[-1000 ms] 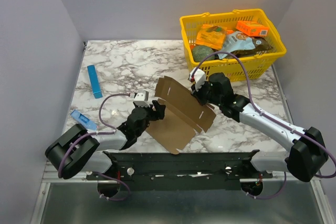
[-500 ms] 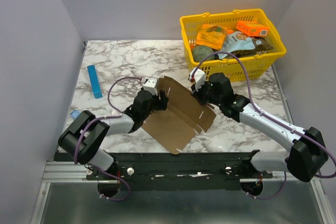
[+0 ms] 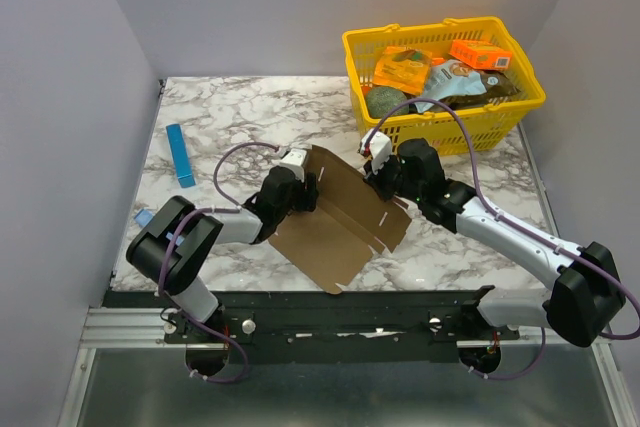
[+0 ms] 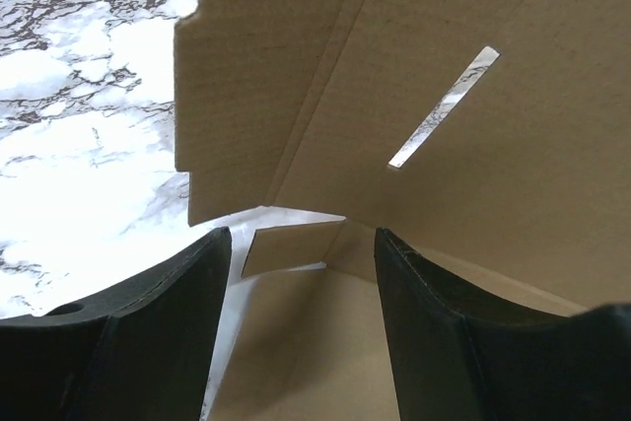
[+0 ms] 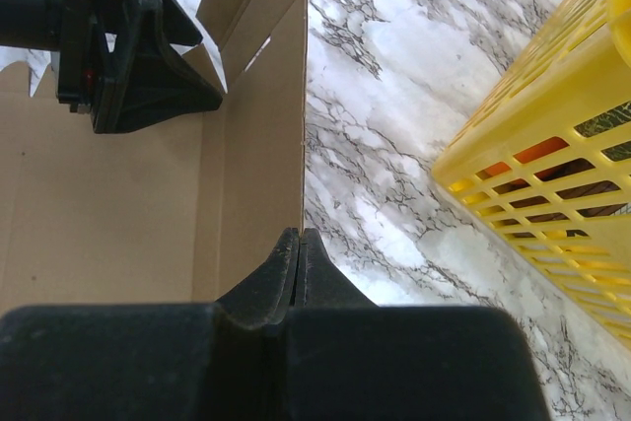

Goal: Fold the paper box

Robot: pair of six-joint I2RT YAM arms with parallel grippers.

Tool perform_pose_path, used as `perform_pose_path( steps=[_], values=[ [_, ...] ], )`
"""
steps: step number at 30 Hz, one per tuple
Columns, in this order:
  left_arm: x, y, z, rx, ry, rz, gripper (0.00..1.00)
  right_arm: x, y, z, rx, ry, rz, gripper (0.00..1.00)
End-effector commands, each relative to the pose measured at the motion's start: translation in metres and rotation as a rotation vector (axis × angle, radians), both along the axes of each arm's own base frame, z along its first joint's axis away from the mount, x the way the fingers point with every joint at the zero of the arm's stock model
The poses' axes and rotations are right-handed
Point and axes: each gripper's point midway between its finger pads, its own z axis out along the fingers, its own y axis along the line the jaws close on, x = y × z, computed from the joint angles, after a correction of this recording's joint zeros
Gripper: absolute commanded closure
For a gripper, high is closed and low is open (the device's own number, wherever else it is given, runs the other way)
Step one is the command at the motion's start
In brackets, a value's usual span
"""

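The paper box (image 3: 335, 232) is a brown cardboard sheet lying partly flat on the marble, its far panel raised along a crease. My right gripper (image 3: 377, 175) is shut on the raised panel's right edge, and the thin cardboard edge (image 5: 302, 96) runs straight up from its pinched fingertips (image 5: 299, 235). My left gripper (image 3: 303, 193) is at the sheet's left side, open. Its two black fingers (image 4: 168, 313) stand apart over the flat panel (image 4: 296, 342), with a small tab (image 4: 286, 246) between their tips. A slot (image 4: 444, 105) is cut in the raised panel ahead.
A yellow basket (image 3: 500, 107) with orange packets and other goods stands at the back right, close behind my right gripper, and its wall (image 5: 552, 165) shows in the right wrist view. A thin blue strip (image 3: 180, 155) lies at the left, with a small blue item (image 3: 142, 217) nearer.
My left arm has swung forward and in, bringing its gripper up against the sheet's left flap, with its jaws a little narrower. The right arm and the raised panel have not moved.
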Motion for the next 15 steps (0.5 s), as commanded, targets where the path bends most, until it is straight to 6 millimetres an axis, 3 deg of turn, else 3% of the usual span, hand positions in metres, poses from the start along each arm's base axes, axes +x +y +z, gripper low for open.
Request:
perform_pose_path(
  steps=[1,7,13,15],
  values=[
    [0.008,-0.004,-0.001,0.024,-0.008,-0.019,0.33,-0.005,0.004,-0.004,0.002,0.011,0.025,0.99],
    [0.006,-0.011,0.002,-0.027,-0.013,-0.035,0.48,-0.004,0.004,-0.006,-0.002,0.014,0.026,0.99],
    [-0.008,-0.017,0.003,-0.062,-0.012,-0.052,0.65,-0.003,0.004,-0.006,-0.005,0.011,0.024,0.99],
    [-0.014,-0.022,0.001,-0.070,-0.009,-0.068,0.66,-0.003,0.004,-0.005,-0.002,0.008,0.024,0.99]
  ],
)
